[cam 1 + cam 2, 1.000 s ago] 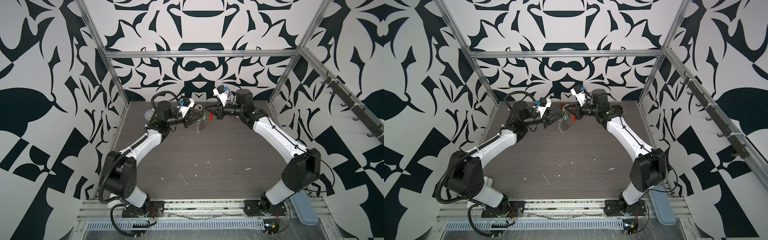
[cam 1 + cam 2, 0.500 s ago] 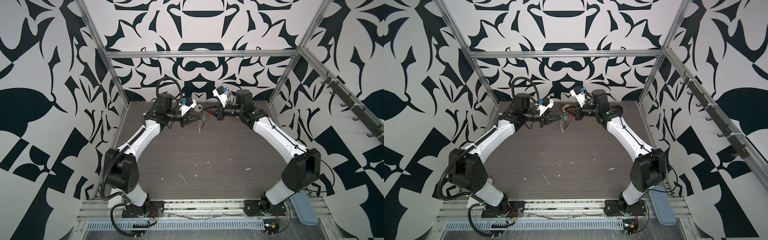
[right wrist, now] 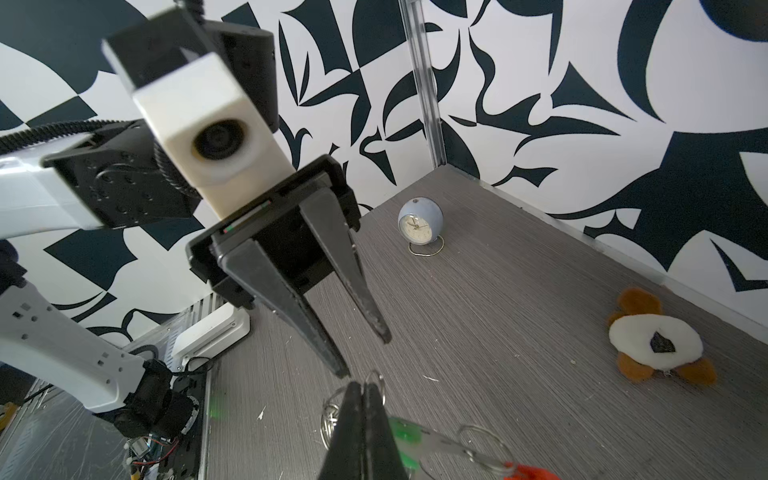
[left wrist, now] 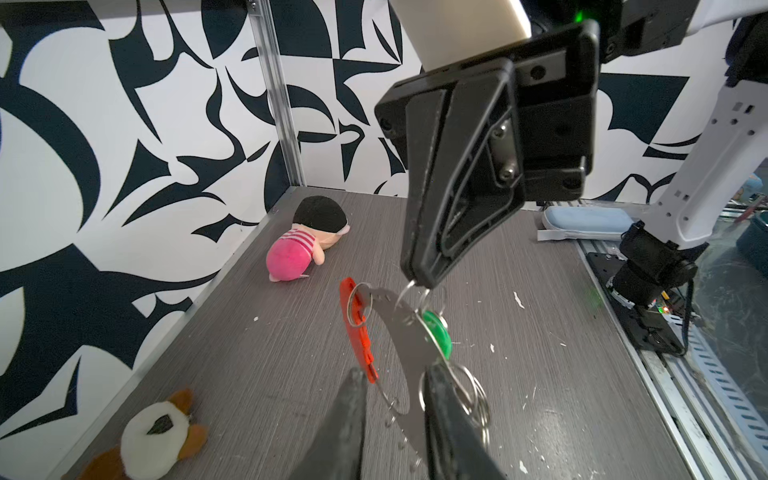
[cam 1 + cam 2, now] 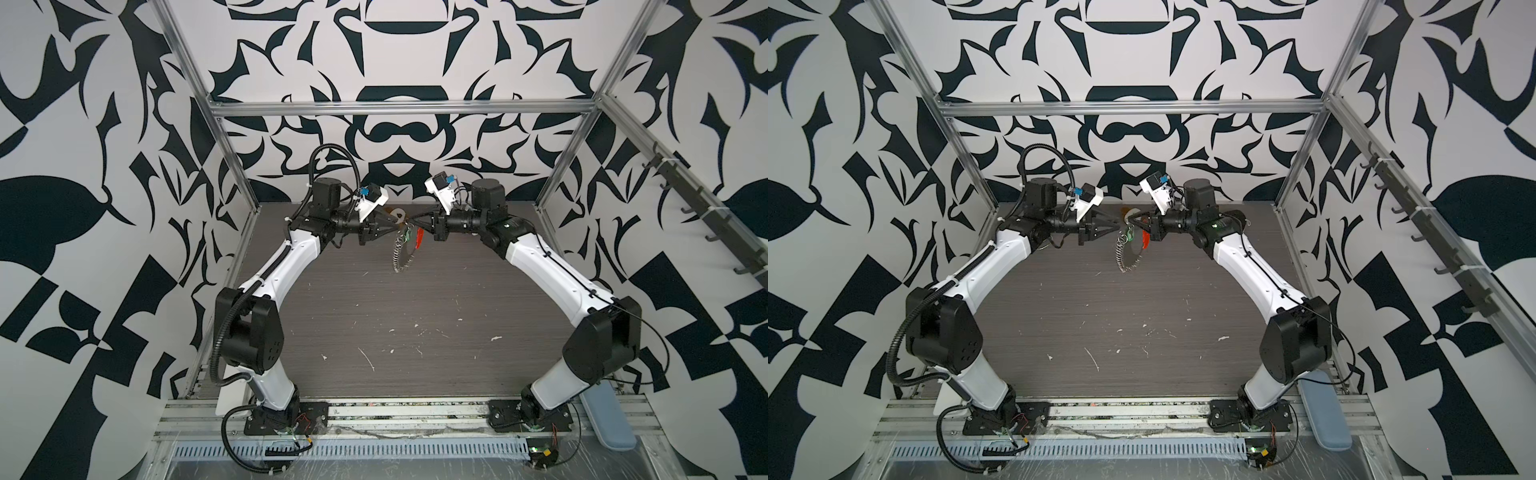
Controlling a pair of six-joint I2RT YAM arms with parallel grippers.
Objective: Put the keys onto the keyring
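Note:
My right gripper (image 3: 365, 388) is shut on a small metal ring of the keyring and holds it above the table at the back middle. From that ring hang the silver chain of rings (image 5: 399, 258) and the orange-red strip (image 4: 357, 332). The green key tag (image 4: 436, 336) hangs at the same ring, with a flat grey piece running from it toward the orange strip (image 3: 528, 473). My left gripper (image 3: 362, 353) faces the right one tip to tip, open a little, with nothing gripped. In both top views the two grippers (image 5: 395, 222) (image 5: 1128, 223) nearly meet.
A pink plush doll (image 4: 299, 245) lies by the back wall, and a white and brown plush (image 3: 656, 340) further along it. A pale blue clock (image 3: 419, 222) stands in the back left corner. A blue-grey case (image 5: 606, 411) lies on the front rail at right.
My left arm has swung toward the back and its gripper has risen slightly to level with the right gripper's tip. The right gripper has kept still with the keyring hanging.

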